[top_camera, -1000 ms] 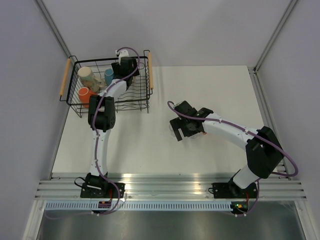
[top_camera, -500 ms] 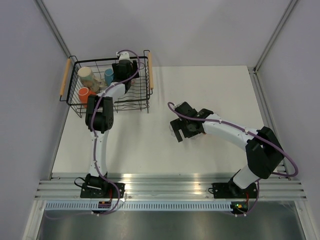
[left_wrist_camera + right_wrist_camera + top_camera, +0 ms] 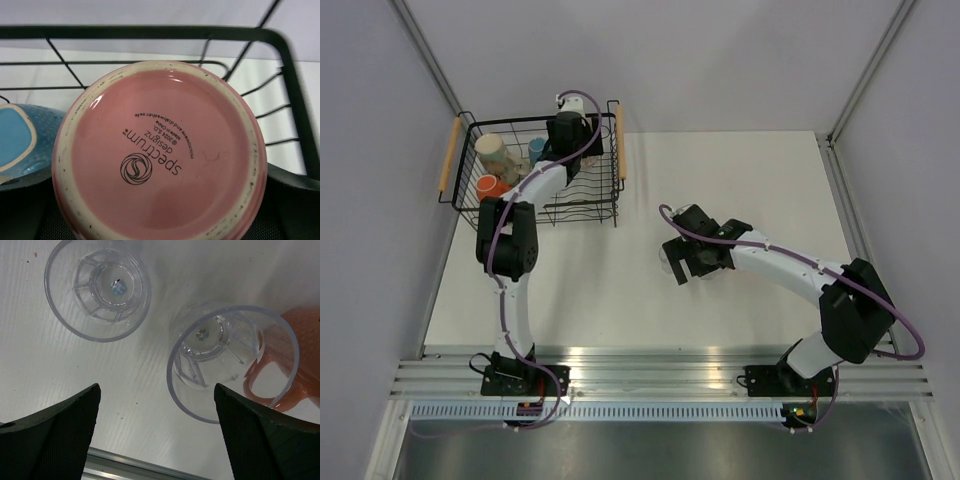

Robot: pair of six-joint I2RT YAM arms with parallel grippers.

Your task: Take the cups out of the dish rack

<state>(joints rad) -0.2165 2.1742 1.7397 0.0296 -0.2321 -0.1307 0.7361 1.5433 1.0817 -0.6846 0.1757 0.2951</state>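
Step in hand: removal of the pink cup (image 3: 160, 150) from the dish rack (image 3: 150, 32), far side, just beside the blue mug (image 3: 20, 142). Left gripper (image 3: 160, 200): spread wide around the pink cup, stamped base toward the wrist camera, fingers (image 3: 295, 215) against its sides as far as shows; judged clasped on it. Next move, as judged: straight lift over the rack's wire wall, then carry to the table (image 3: 740, 170); calls for clearance from the blue mug. Right gripper (image 3: 156, 390): released, jaws well apart, holds nothing, touches nothing; hovers above one clear tumbler (image 3: 97, 290), a second clear tumbler (image 3: 225, 365) and a salmon mug (image 3: 300, 355), all on the table. Left in the rack: blue mug, cream mug (image 3: 492, 148), orange mug (image 3: 487, 187). Progress: partway.
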